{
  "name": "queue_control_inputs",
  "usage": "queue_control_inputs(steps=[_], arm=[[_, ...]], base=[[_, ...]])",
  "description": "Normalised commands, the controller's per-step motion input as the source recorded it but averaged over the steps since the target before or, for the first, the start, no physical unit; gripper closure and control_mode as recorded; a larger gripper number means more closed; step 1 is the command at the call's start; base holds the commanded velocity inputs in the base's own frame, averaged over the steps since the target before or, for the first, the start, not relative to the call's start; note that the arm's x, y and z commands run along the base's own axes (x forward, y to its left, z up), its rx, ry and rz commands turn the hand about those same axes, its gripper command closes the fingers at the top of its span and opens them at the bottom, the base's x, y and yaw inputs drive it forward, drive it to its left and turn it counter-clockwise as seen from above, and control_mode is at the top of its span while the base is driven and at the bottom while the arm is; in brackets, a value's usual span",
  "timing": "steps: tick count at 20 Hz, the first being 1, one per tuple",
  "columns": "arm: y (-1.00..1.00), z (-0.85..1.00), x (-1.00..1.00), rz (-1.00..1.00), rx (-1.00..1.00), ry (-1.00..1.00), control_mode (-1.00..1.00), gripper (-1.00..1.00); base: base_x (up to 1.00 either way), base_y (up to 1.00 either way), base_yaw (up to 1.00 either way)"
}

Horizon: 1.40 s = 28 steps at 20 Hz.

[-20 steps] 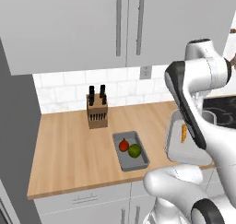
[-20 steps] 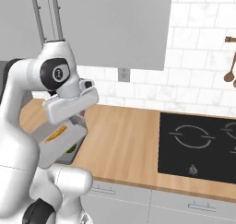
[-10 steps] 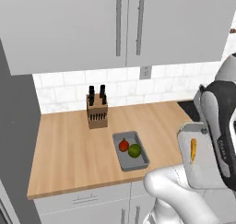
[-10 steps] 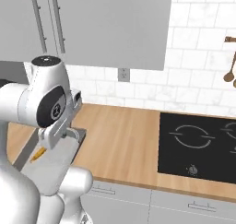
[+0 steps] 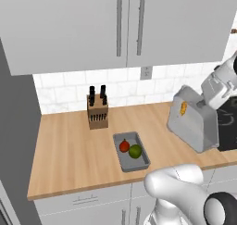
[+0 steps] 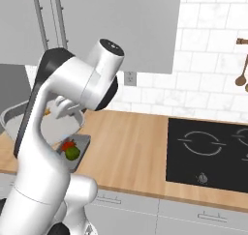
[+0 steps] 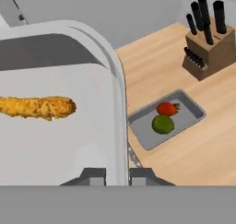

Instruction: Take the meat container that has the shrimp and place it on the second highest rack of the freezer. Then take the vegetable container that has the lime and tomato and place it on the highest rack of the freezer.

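Note:
My gripper [image 7: 117, 176] is shut on the rim of the meat container [image 7: 55, 135], a pale grey tray with the orange shrimp [image 7: 37, 107] lying in it. From the base the meat container [image 5: 192, 122] hangs steeply tilted above the right part of the counter, its shrimp [image 5: 183, 108] near the upper edge. The vegetable container [image 5: 139, 163] rests on the counter near the front edge, with the red tomato [image 5: 124, 146] and green lime [image 5: 135, 151] inside. It lies left of and below the held tray. The freezer's racks are out of view.
A wooden knife block [image 5: 97, 113] stands at the back of the counter [image 5: 69, 154]. A black cooktop [image 6: 208, 149] lies to the right. Wall cabinets [image 5: 125, 29] hang overhead. A tall grey panel [image 5: 16, 127] closes the counter's left end.
The arm has swung with the meat container still in its grip. The tray rose from low at the front right to a tilted position over the counter's right part.

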Motion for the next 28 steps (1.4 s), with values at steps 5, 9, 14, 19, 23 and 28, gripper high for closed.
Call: queue_control_inputs(steps=[5,9,14,19,23,28], arm=[[0.11,0.0,-0.01,-0.61,0.07,0.22,-1.0,1.0],[0.25,0.0,-0.03,-0.33,-0.13,0.03,-1.0,1.0],[0.08,0.0,-0.02,-0.03,-0.03,0.0,-1.0,1.0],[0.0,0.0,0.0,0.0,0.0,0.0,1.0,1.0],[0.0,0.0,0.0,0.0,0.0,0.0,1.0,1.0],[0.0,0.0,0.0,0.0,0.0,0.0,1.0,1.0]], base=[[0.0,0.0,0.0],[0.0,0.0,0.0],[0.0,0.0,0.0],[-0.44,0.0,-0.05],[-0.98,0.0,0.05],[-0.43,0.03,0.4]])
